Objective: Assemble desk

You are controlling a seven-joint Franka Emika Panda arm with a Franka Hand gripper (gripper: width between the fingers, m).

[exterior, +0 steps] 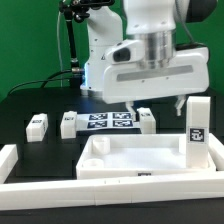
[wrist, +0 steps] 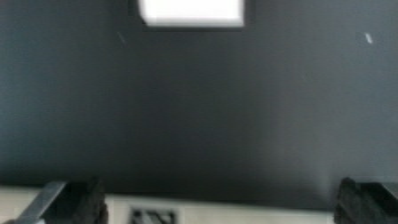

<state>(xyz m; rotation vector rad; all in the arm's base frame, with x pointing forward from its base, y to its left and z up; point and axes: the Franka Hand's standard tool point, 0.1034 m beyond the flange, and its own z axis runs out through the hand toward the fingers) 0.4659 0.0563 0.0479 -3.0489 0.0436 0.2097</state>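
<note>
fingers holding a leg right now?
No. In the wrist view the fingers stand wide apart, with mostly the dark table showing between them.

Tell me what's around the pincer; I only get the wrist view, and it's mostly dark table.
Observer: The pincer hangs open and empty beside the marker board.
Operator: Where's the desk top?
Observer: The tabletop lies nearer the exterior camera than that board, hollow side up.
Operator: Any legs on it?
Observer: One upright leg stands at its end on the exterior view's right.
</note>
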